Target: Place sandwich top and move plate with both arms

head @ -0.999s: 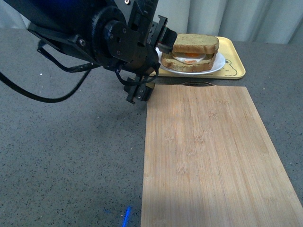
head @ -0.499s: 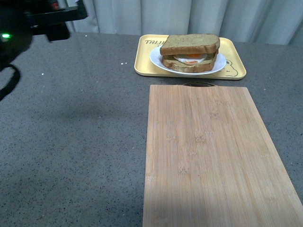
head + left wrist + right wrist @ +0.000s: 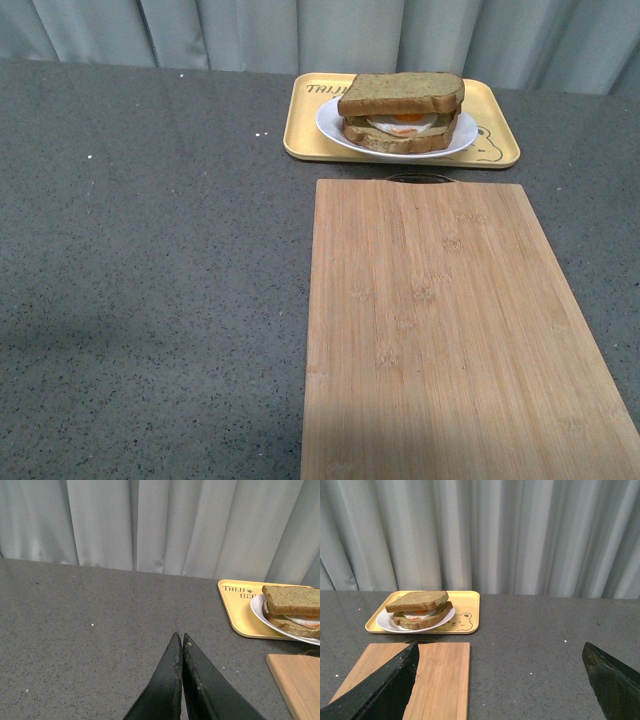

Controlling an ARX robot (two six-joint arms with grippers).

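The sandwich top (image 3: 402, 92) already lay flat on the egg and lower slice, so placing looked done; the plate (image 3: 455, 140) sat on the yellow tray (image 3: 495, 125). The slice's longer side ran across the table (image 3: 150, 250). The left end effector (image 3: 180, 640), tips pressed together and empty, had the plate ahead and well apart. The right end effector (image 3: 502, 660) was spread wide and empty, plate ahead.

Matt speckled grey table (image 3: 150, 250), pale grained wooden board (image 3: 450, 330), glossy white plate (image 3: 335, 130), smooth yellow tray (image 3: 305, 120)
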